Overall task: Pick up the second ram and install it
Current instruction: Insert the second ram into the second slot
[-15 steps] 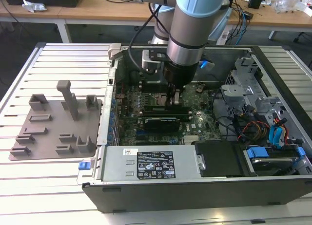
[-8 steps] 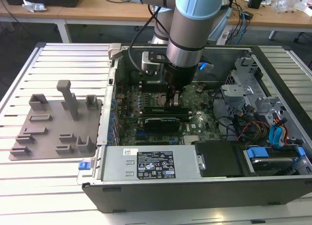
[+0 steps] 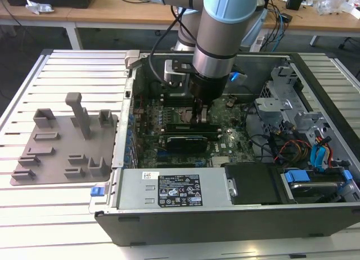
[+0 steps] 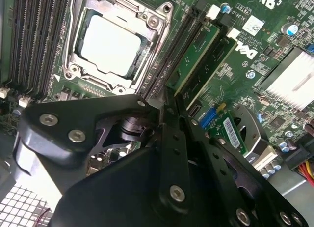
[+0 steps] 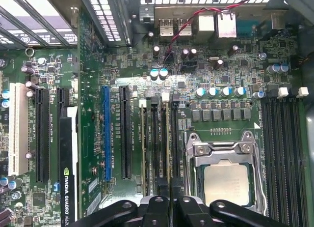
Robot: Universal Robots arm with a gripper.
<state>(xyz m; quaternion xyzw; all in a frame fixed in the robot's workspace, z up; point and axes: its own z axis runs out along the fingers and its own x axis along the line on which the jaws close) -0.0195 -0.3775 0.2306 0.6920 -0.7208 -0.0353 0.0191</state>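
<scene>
- **Computer case** [image 3: 236, 223], count 1: open on a slatted table [image 3: 73, 68], on the exterior view's right.
- **Robot arm** [image 3: 225, 29], count 1: reaches down from the far side into the case.
- **Grey tray** [image 3: 34, 158], count 1: lies on the exterior view's left, close beside the case. No green stick shows on its blocks.
- **Motherboard** [image 5: 98, 70], count 1: lies flat in the case.
- **Processor** [image 4: 112, 44], count 1: silver and square, seated in its socket.
- **Gripper** [image 4: 168, 100], count 1: low over the board just beside the socket. Its fingers [image 4: 172, 153] are drawn close together. Whether they pinch a board edge cannot be told.
- **Green memory sticks**, count 2: upright in slots with an empty one between them, beside the socket.
  - The second ram [image 4: 196, 55] is judged to be the stick whose near end meets the fingertips.
  - The other stick [image 4: 212, 66] stands beyond the empty slot.
- **Progress**: the pick-up is judged done and the stick is in its slot. Full seating and latching cannot be confirmed.
</scene>
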